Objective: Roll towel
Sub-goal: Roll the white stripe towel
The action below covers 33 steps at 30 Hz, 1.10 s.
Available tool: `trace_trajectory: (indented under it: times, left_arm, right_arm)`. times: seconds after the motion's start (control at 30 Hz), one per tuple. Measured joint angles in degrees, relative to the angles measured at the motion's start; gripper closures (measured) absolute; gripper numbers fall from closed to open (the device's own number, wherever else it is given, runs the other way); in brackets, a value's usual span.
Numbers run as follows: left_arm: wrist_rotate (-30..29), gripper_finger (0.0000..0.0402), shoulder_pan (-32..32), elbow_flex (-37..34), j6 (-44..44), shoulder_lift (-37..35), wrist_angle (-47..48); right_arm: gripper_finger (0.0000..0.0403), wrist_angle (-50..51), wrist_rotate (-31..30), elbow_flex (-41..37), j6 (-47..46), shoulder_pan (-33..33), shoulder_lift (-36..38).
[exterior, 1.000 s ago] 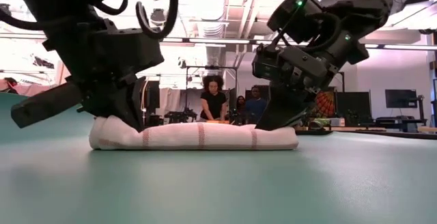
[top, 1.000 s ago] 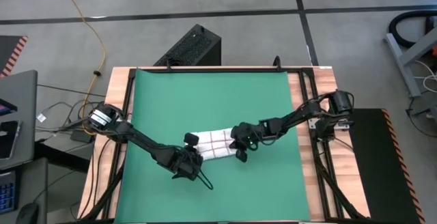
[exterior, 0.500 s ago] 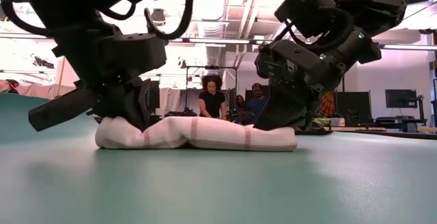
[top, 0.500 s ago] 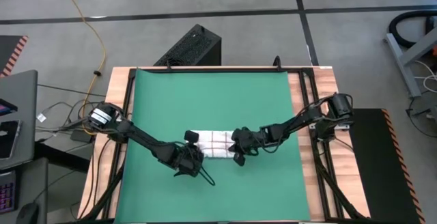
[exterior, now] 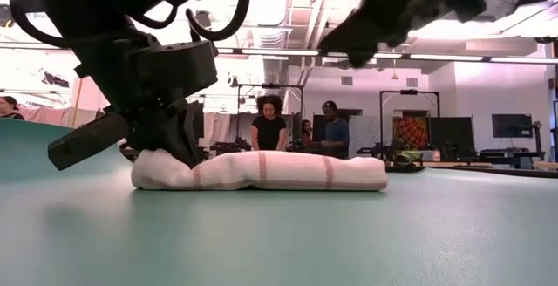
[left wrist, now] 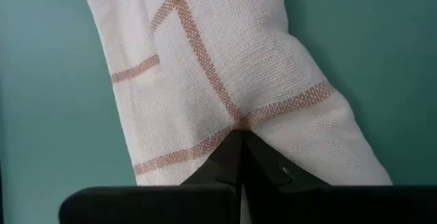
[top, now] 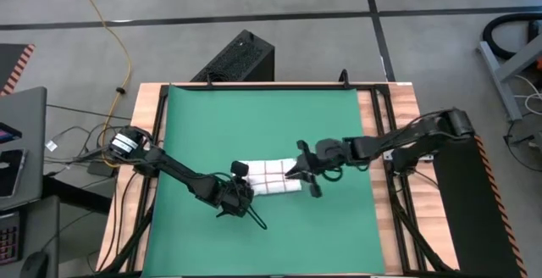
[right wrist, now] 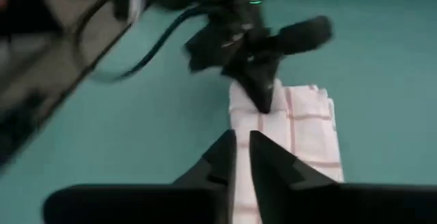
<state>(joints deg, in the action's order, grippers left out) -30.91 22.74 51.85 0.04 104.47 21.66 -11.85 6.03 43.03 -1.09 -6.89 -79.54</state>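
The towel, white with red grid lines, lies as a folded rectangle on the green mat, a little nearer than the mat's middle. In the low view the towel humps up a little toward its middle. My left gripper is shut on the towel's left end. My right gripper hangs above the towel's right end, clear of it. In the low view it is high up. In its own view its fingers are almost together and hold nothing. My left gripper holds the towel's left end at its shut fingertips, and the cloth puckers in where they meet it. The fingers come slanting down from the table's left and near side. The towel rests on the mat.
Bare green mat lies on all sides of the towel. Wooden table strips and black rails run along both sides of the mat. A black box stands beyond the far edge. People stand in the room behind.
My right gripper has come off the towel's right end and risen. The towel's middle humped up half a second ago and still humps up a little. My left gripper has stayed on the left end and shifted slightly right.
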Motion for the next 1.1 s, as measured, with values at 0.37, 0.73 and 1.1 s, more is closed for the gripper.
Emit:
trace_trajectory:
  times: [0.37, 0.73, 1.1]
  left_arm:
    - [0.6, 0.0401, -0.04, -0.39, 2.56, -0.07, -1.1]
    - [0.93, 0.0401, -0.07, -0.41, 3.01, -0.07, -1.41]
    - [1.06, 0.0401, -0.07, -0.43, 2.95, -0.09, -1.72]
  right_arm:
    - [0.0186, 7.95, -3.82, -0.02, 22.57, -6.58, -1.74]
    - [0.0168, 4.05, -11.5, 0.07, 21.17, -5.12, -12.79]
    - [0.017, 7.4, -11.16, -0.32, 20.14, -6.1, -13.62]
